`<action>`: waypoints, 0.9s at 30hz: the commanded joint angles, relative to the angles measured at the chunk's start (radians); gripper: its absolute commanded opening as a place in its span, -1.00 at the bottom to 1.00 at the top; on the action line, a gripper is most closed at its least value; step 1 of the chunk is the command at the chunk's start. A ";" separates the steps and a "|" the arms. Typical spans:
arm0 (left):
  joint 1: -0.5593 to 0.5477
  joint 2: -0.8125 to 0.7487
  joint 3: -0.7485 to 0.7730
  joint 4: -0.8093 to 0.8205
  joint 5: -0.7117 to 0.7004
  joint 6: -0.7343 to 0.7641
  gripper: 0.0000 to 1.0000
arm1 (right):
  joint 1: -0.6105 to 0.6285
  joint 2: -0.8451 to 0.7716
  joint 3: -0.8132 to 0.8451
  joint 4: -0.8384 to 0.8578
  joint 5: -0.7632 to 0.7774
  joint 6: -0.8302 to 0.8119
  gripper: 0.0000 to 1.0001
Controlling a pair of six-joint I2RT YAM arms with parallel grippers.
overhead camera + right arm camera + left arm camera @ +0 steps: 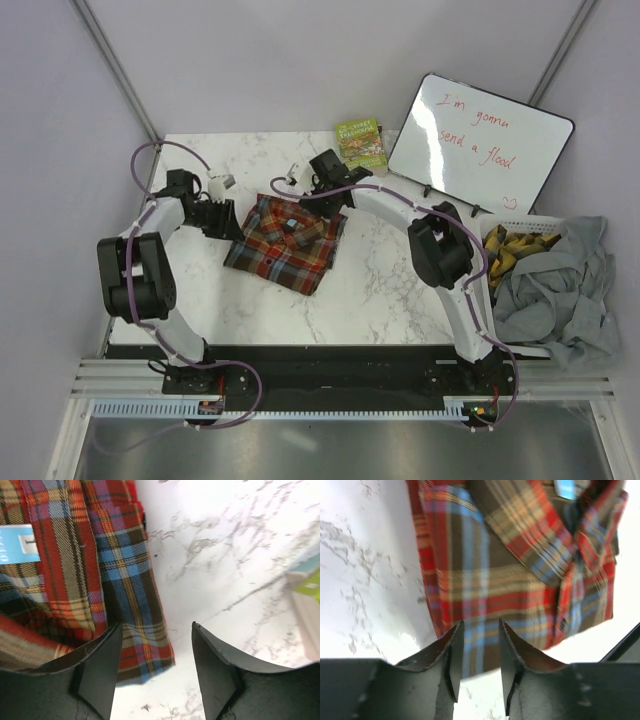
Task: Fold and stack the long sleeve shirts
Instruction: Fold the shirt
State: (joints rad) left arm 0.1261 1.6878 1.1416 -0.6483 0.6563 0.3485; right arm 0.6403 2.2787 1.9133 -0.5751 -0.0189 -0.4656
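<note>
One long sleeve shirt (285, 245), plaid flannel in red-orange, brown and blue, lies folded on the marble table (390, 280). My left gripper (233, 226) sits low at the shirt's left edge. In the left wrist view the left gripper (480, 625) is open, with a narrow empty gap, and the plaid shirt (495, 580) lies just past the tips. My right gripper (299, 192) hovers at the shirt's far edge. In the right wrist view the right gripper (157, 625) is open wide, with a corner of the shirt (75, 570) lying on the table below its left finger.
A white basket (520, 222) at the right edge holds dark and yellow cloth, and grey garments (560, 285) drape over it. A whiteboard (480, 145) with red writing leans at the back right. Beside it stands a green book (362, 143).
</note>
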 commanded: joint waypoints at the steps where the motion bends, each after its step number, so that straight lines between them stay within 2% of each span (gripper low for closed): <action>1: -0.016 0.151 0.064 -0.004 0.051 -0.083 -0.29 | -0.031 -0.153 0.010 0.046 0.062 0.044 0.32; 2: -0.014 0.167 0.060 -0.010 0.113 -0.098 -0.34 | -0.036 -0.163 0.015 0.037 0.054 0.060 0.32; 6: -0.078 0.135 -0.019 -0.001 0.201 -0.169 -0.46 | -0.071 -0.197 0.062 -0.051 -0.041 0.145 0.34; 7: -0.104 0.109 -0.066 0.028 0.203 -0.227 -0.50 | -0.080 -0.199 0.075 -0.089 -0.094 0.183 0.34; 8: -0.177 0.081 -0.092 0.047 0.218 -0.258 -0.52 | -0.088 -0.200 0.093 -0.103 -0.119 0.200 0.33; 11: -0.303 -0.048 -0.199 0.154 0.241 -0.420 -0.43 | -0.102 -0.217 0.095 -0.129 -0.176 0.243 0.30; 13: -0.315 -0.167 -0.287 0.228 0.244 -0.538 -0.27 | -0.102 -0.235 0.078 -0.134 -0.208 0.257 0.27; 16: -0.261 -0.281 -0.330 0.288 0.203 -0.584 -0.01 | -0.102 -0.269 0.032 -0.135 -0.272 0.304 0.16; 17: -0.191 -0.342 -0.341 0.306 0.204 -0.601 0.05 | -0.102 -0.280 -0.002 -0.135 -0.301 0.327 0.08; 19: -0.128 -0.379 -0.362 0.325 0.197 -0.659 0.18 | -0.088 -0.321 -0.051 -0.109 -0.374 0.360 -0.03; 20: -0.047 -0.395 -0.371 0.323 0.204 -0.680 0.18 | -0.077 -0.335 -0.109 -0.095 -0.384 0.369 -0.10; 22: -0.002 -0.410 -0.420 0.326 0.210 -0.745 0.15 | -0.030 -0.386 -0.178 -0.037 -0.403 0.392 -0.17; 24: 0.006 -0.437 -0.491 0.338 0.210 -0.784 0.11 | 0.036 -0.427 -0.279 0.003 -0.386 0.390 -0.26; 27: 0.006 -0.480 -0.603 0.393 0.216 -0.871 -0.01 | 0.114 -0.423 -0.355 0.044 -0.343 0.369 -0.30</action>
State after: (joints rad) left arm 0.1390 1.2610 0.6762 -0.3054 0.8436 -0.3504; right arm 0.6445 1.9003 1.6360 -0.6197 -0.3450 -0.1089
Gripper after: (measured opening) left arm 0.534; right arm 0.358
